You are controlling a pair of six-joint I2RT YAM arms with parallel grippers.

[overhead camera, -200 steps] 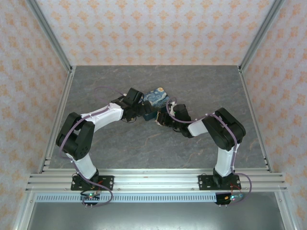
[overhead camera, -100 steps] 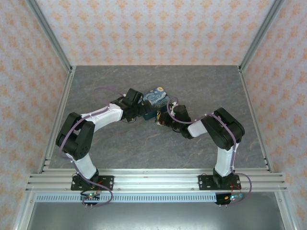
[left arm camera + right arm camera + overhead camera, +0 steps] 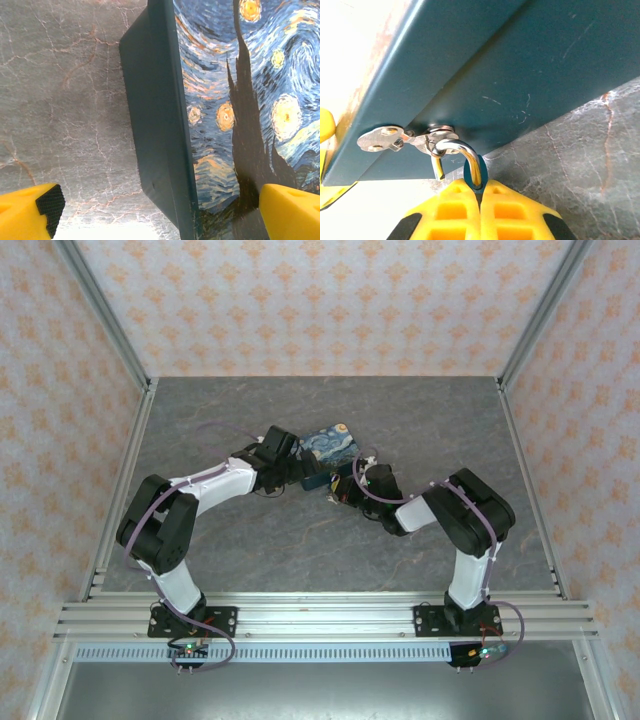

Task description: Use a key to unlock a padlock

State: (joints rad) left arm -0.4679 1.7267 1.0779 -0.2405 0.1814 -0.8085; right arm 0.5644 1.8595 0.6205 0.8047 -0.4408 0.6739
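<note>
A dark teal box [image 3: 330, 445] with a starry-night painted lid [image 3: 240, 100] lies mid-table. My left gripper [image 3: 160, 202] is open and straddles its near corner, one yellow finger [image 3: 30, 212] over the table, the other [image 3: 292, 210] over the lid. A padlock [image 3: 470, 160] hangs at a silver latch [image 3: 420, 140] on the box's side. Its steel shackle curves up with one end free, and its blue body is pinched between my right gripper's [image 3: 476, 186] shut fingers. I cannot make out the key.
The grey marbled tabletop [image 3: 250, 540] lies open around the box. Aluminium frame rails [image 3: 120, 480] and patterned walls bound the sides and back. Both arms meet at the box [image 3: 345, 490] in the middle.
My right gripper's fingers have closed on the padlock, and its wrist has shifted slightly to the right. The left arm has barely moved.
</note>
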